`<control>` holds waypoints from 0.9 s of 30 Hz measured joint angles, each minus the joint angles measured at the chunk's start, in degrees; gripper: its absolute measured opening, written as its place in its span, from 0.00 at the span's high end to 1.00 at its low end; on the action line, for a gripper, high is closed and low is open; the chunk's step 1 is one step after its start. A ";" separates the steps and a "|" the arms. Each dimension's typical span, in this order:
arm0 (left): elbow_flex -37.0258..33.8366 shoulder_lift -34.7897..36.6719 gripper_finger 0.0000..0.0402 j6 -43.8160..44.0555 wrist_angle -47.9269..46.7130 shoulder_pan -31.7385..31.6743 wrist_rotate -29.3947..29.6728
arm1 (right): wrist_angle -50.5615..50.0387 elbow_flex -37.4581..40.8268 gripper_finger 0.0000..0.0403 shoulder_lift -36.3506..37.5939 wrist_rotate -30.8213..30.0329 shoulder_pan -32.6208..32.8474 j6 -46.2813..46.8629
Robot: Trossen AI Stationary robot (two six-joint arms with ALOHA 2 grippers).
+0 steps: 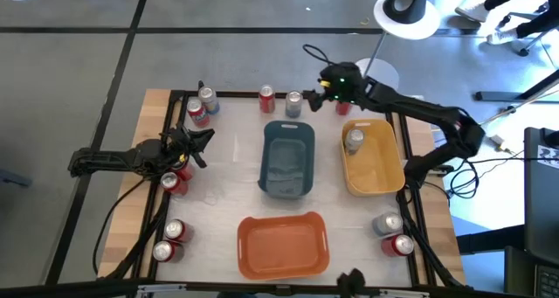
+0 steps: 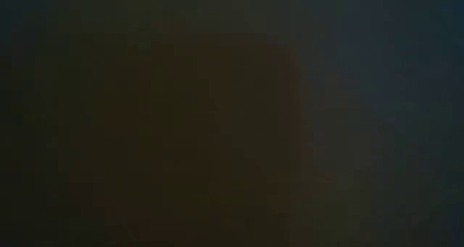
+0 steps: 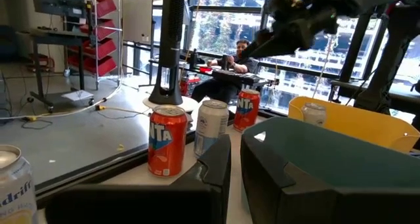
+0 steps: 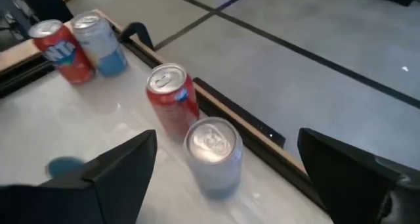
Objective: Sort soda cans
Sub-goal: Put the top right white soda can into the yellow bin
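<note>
Red and silver soda cans stand upright in groups on the table. My right gripper [image 1: 316, 90] [image 4: 226, 159] is open wide at the far edge. Its fingers are still above and short of a silver can [image 4: 213, 155] [image 1: 293, 104], with a red can [image 4: 172, 106] [image 1: 266, 99] just beyond. My left gripper [image 1: 201, 147] [image 3: 235, 159] hovers at the left, its fingers nearly together and holding nothing. A red can [image 1: 175, 183] stands beside it. One silver can [image 1: 354, 141] stands in the yellow bin [image 1: 384, 171]. The low view is dark.
A teal bin [image 1: 288, 162] sits mid-table, with an orange bin [image 1: 282, 246] at the near edge. Other cans stand far left [image 1: 203, 107], near left [image 1: 169, 240] and near right [image 1: 394, 234]. A red can [image 1: 342, 106] lies partly under my right arm. A black frame [image 1: 236, 94] rims the table.
</note>
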State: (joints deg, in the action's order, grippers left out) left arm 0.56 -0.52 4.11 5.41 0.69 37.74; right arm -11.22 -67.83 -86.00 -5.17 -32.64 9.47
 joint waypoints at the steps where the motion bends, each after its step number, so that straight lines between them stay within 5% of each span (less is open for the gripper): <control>1: 0.00 -0.02 0.93 -0.10 0.00 0.00 0.00 | 1.48 0.00 0.09 -1.16 -0.13 0.00 -0.23; 15: 0.00 0.00 0.93 1.80 -0.28 -2.19 0.02 | 11.95 0.07 0.09 -13.58 0.30 0.04 2.10; 27: 0.00 0.00 0.93 2.20 -0.48 -3.39 0.02 | 14.86 0.00 0.09 -16.90 -2.58 0.00 2.30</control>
State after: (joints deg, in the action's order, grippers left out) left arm 0.56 -0.51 6.31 4.93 -2.70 37.76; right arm 3.64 -67.83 -102.90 -7.75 -32.64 11.78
